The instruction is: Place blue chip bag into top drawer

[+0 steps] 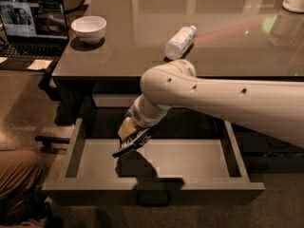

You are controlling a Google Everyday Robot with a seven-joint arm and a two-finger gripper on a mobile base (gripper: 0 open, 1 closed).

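Down at centre-left of the frame, the gripper [127, 133] is inside the mouth of the top drawer [194, 159], and it's got the goods: its fingers are clamped on the blue chip bag [135, 144], which juts out dark and crumpled from the tip. The drawer is pulled wide open below the bench [213, 13], flat grey bottom bare, small handle [153, 198] at the front centre. So the pick is done and the carry is done, by the look of it. The bag hangs over the left half of the drawer, and the shadow beneath suggests it is just above the floor, not resting on it. What's left, then, is the short part: lower a touch, let the fingers part, and lift the big white arm out past the drawer's front wall. Up on the bench the white bowl [90, 28] sits upper left beside the laptop [33, 23], and the clear bottle [180, 42] lies on its side near the bench edge, well apart from the action. Release is the one step not yet made.
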